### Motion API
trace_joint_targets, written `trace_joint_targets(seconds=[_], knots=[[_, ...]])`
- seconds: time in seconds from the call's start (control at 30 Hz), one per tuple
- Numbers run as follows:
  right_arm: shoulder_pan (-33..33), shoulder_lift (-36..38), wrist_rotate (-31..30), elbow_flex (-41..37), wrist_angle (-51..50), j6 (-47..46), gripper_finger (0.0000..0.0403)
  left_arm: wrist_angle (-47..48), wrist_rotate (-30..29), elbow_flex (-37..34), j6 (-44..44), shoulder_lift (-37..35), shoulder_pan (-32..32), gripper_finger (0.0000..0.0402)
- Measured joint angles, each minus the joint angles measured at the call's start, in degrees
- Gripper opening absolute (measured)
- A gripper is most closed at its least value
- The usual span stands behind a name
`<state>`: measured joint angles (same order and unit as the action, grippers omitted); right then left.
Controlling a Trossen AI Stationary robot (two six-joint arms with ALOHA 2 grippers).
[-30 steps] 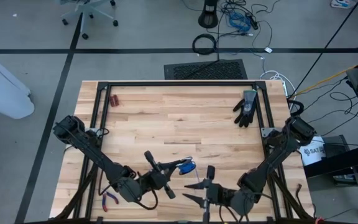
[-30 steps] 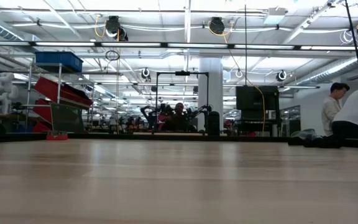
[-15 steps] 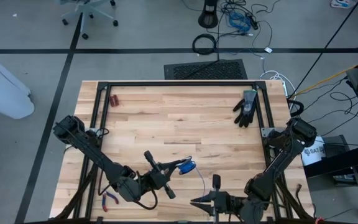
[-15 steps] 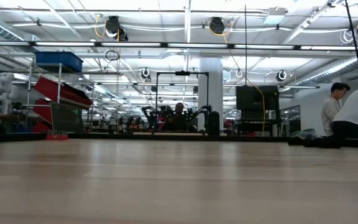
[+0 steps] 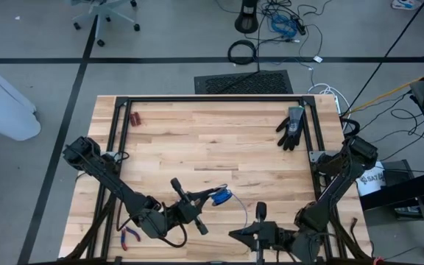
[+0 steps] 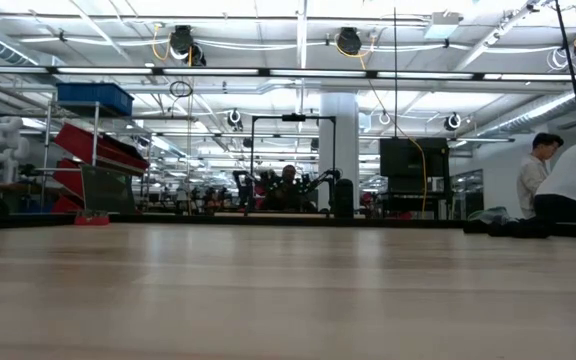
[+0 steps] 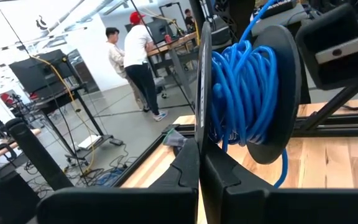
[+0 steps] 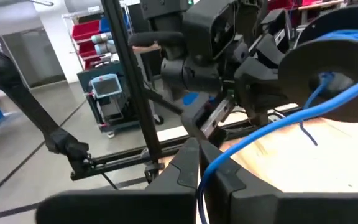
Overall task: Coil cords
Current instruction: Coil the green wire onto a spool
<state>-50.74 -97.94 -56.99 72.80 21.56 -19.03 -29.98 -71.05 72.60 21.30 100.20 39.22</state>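
Cords: glossy blue coil on black spool.

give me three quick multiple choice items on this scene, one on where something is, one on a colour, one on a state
1. Where does the black glove lie on the table?
A. near the far right corner
B. at the near left corner
C. in the middle

2. What colour is the cord wound on the spool?
A. red
B. bright blue
C. yellow

3. How does the right claw stand?
A. wide open above the glove
B. open and empty
C. shut on the cord

Answers:
1. A, the high view shows the black glove by the table's far right corner.
2. B, the left wrist view shows blue cord coiled on the dark spool that the shut left claw holds.
3. C, the right wrist view shows the right claw closed with the blue strand pinched in it.
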Motion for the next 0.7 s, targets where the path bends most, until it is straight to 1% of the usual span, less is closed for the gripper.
trace_joint_targets(seconds=[0.1, 0.2, 0.27, 0.4, 0.53, 0.6, 0.7], knots=[[0.0, 0.6, 0.3, 0.0, -1.3, 0.1, 0.0002, 0.0, 0.0, 0.0, 0.0, 0.0, 0.0, 0.0000], [-0.4, 0.6, 0.4, 0.0, -5.6, -1.5, 0.0012, 0.0, 0.0, 0.0, 0.0, 0.0, 0.0, 0.0000], [-0.4, 0.6, 0.9, 0.0, -10.3, -5.2, 0.0029, 0.0, 0.0, 0.0, 0.0, 0.0, 0.0, 0.0000], [-0.4, 0.6, 4.1, 0.0, -19.5, -12.3, 0.0075, 0.0, 0.0, 0.0, 0.0, 0.0, 0.0, 0.0000], [-0.3, 0.6, 8.5, 0.0, -27.9, -18.9, 0.0116, 0.0, 0.0, 0.0, 0.0, 0.0, 0.0, 0.0000], [-0.4, 0.6, 9.8, 0.0, -32.3, -22.9, 0.0129, 0.0, 0.0, 0.0, 0.0, 0.0, 0.0, 0.0000], [-0.4, 0.6, 9.2, 0.0, -40.5, -28.7, 0.0135, 0.0, 0.0, 0.0, 0.0, 0.0, 0.0, 0.0000]])
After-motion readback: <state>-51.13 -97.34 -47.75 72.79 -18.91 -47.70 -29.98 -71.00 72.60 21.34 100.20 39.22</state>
